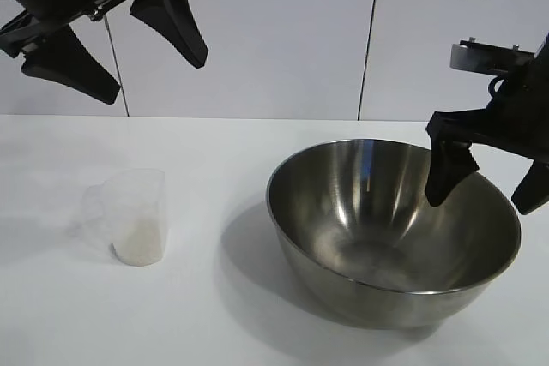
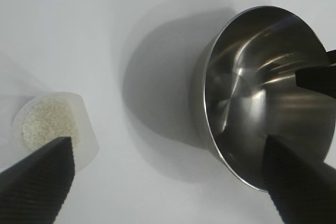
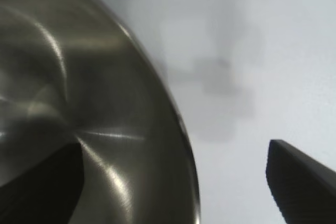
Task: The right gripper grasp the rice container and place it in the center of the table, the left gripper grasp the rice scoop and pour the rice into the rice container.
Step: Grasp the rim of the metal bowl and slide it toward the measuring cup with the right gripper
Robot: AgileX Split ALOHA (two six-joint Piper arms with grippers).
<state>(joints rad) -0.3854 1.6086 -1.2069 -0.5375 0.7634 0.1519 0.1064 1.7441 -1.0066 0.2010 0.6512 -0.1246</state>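
At the exterior view's right edge, the right gripper (image 1: 487, 188) hangs spread wide, straddling the rice container's (image 1: 377, 237) right rim: one finger inside, one outside. The left gripper (image 1: 116, 36), upper left, gapes above the rice scoop (image 1: 133, 216) on the bench (image 1: 214, 323).

The rice container (image 1: 393, 231) fills the right half of the table (image 1: 206, 315), its wide rim a tall barrier there. The right gripper (image 1: 489, 179) straddles the bowl's right rim with its fingers spread, one finger (image 1: 448, 173) inside the bowl, the other outside over bare tabletop. Between the bowl and the rice scoop (image 1: 133, 216) lies an open strip of table, wide enough for a passage. The left gripper (image 1: 116, 45) hangs high above the scoop, fingers wide apart, with free air below it down to the cup's mouth.
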